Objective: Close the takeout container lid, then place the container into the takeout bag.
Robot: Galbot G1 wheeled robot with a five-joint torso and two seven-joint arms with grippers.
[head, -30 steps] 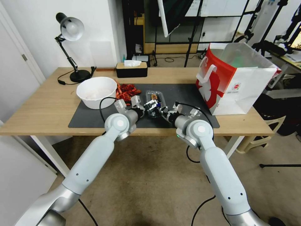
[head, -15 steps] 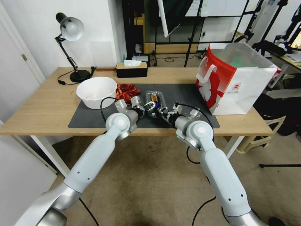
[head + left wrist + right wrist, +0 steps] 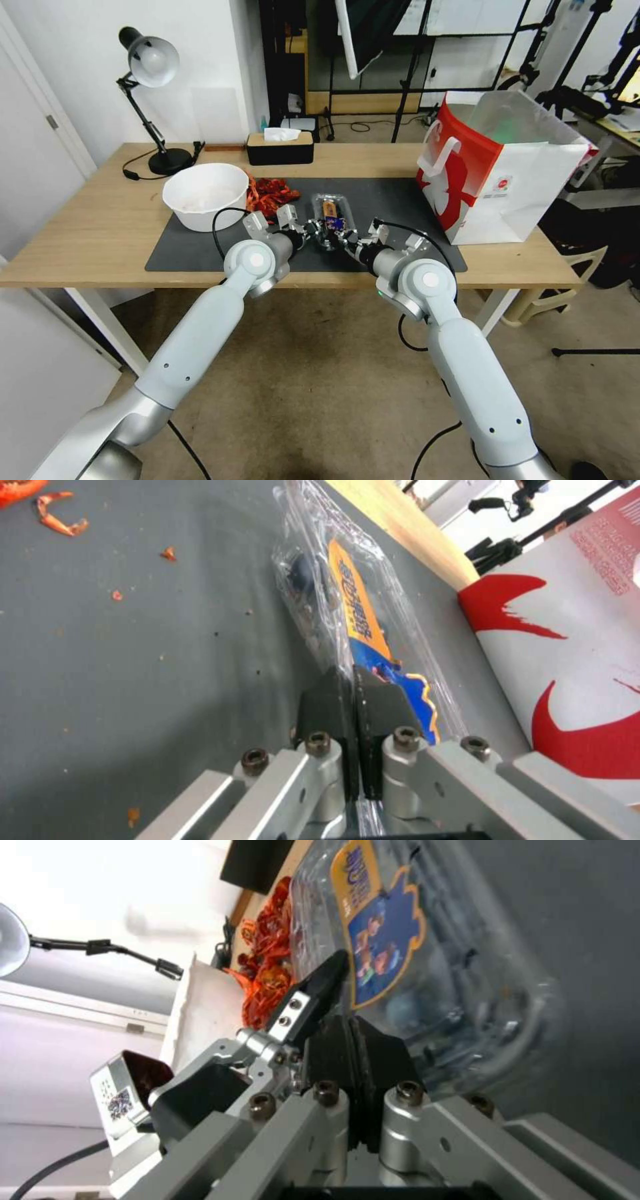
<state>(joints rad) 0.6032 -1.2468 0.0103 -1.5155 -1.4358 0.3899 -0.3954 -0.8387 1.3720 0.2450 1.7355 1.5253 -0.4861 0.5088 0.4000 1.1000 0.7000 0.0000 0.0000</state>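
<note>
**Both tools pressed to the near end of the clamshell on the dark mat**

The small clear plastic takeout container (image 3: 329,217) with dark berries lies on the dark grey mat (image 3: 200,250), lengthwise away from the robot. Its clear lid (image 3: 400,930), bearing a blue and orange sticker, sits down over the tray.

The left tool (image 3: 312,230) meets the container's near left corner; in the left wrist view its black fingers (image 3: 333,715) are pressed together with no gap, their tips against the plastic edge. The right tool (image 3: 344,238) meets the near right corner, its fingers (image 3: 373,1055) likewise closed together against the clear wall (whether any plastic is pinched between them I cannot tell).

Right of the mat, on the wooden tabletop (image 3: 93,227), stands the large red and white paper takeout bag (image 3: 497,177), mouth open, well apart from the container. On the mat's left end sits a round white bowl (image 3: 205,195), with red-orange scraps (image 3: 270,193) between it and the container.
</note>
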